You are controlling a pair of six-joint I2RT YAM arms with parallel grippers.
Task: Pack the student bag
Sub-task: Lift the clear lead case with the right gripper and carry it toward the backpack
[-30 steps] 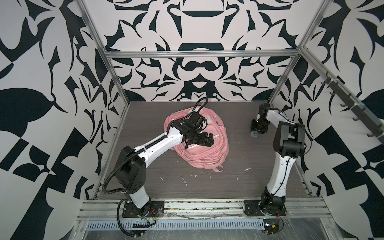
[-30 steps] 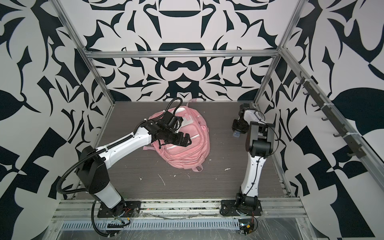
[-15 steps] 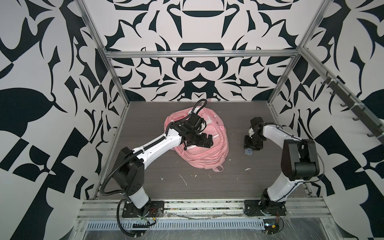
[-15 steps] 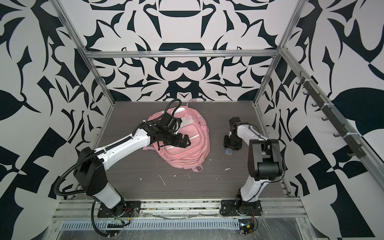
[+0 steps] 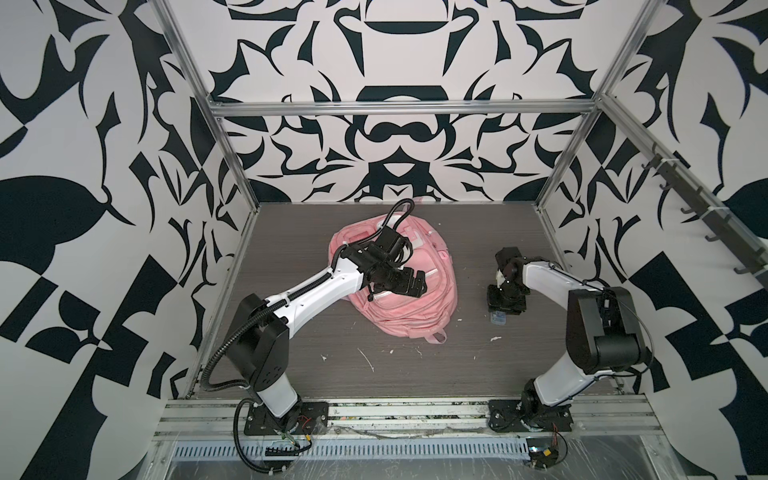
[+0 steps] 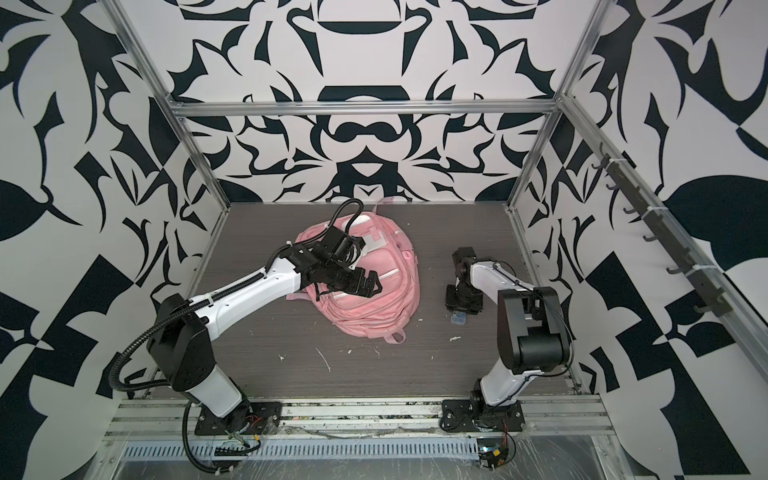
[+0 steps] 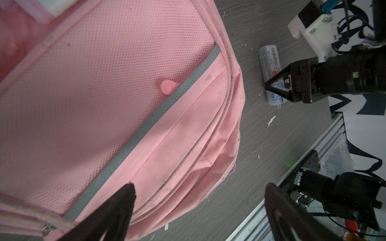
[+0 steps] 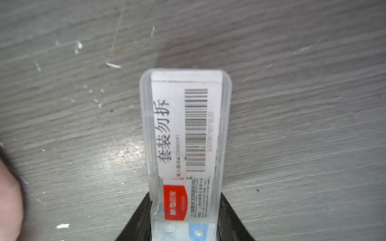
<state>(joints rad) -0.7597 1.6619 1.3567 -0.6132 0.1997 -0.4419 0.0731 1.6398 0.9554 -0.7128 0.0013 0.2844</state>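
The large soft pink fabric backpack [image 5: 419, 307] lies in the middle of the grey wood-grain tabletop [image 5: 415, 374]. In both top views the left gripper [image 5: 417, 284] hovers over it; only the left wrist view shows its fingers [image 7: 123, 200] spread wide and empty. The right wrist view shows the right gripper [image 8: 184, 221] clamped on a clear plastic case [image 8: 186, 125] with a barcode label, right of the backpack and apart from it

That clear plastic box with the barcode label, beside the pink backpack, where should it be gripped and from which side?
Grip the clear plastic box across its narrow width, on the two long side walls, coming down from above. It is slim with straight parallel sides and lies flat, label up, on the table. The right pincer clasps it this way near one end.
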